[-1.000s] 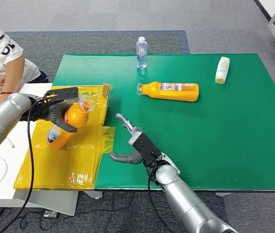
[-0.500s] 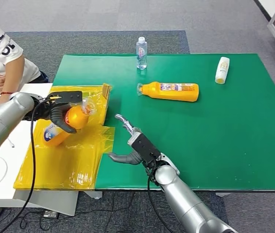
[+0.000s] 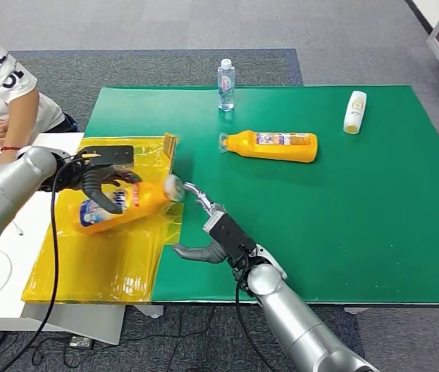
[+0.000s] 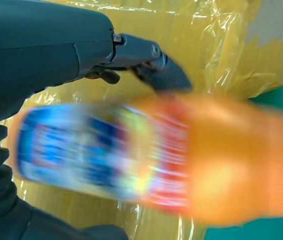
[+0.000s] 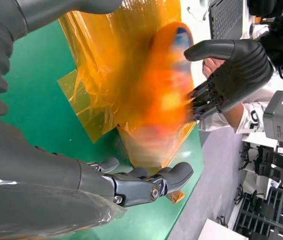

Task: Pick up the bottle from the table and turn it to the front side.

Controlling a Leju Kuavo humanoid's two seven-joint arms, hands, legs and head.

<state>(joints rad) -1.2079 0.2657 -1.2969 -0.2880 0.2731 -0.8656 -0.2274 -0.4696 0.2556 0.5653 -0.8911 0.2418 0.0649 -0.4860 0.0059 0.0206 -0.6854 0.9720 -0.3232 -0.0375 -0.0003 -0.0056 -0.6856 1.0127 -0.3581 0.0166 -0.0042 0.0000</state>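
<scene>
Nearest you, your right hand point(image 3: 217, 232) sits on the green mat point(image 3: 351, 217) with fingers spread and nothing in them — parked, I judge, as a receiving hand, since the cap of the orange bottle point(image 3: 126, 205) points straight at its fingertips. Just beyond and to its left, your left hand point(image 3: 103, 182) is open over that bottle above the yellow plastic sheet point(image 3: 105, 267), the bottle nearly level; its label blurs in the wrist views. Half a second ago the bottle tilted steeply with its cap up by the left hand — now it lies flat, label showing. Well past the right hand, a second orange bottle point(image 3: 273, 146) lies untouched.
</scene>
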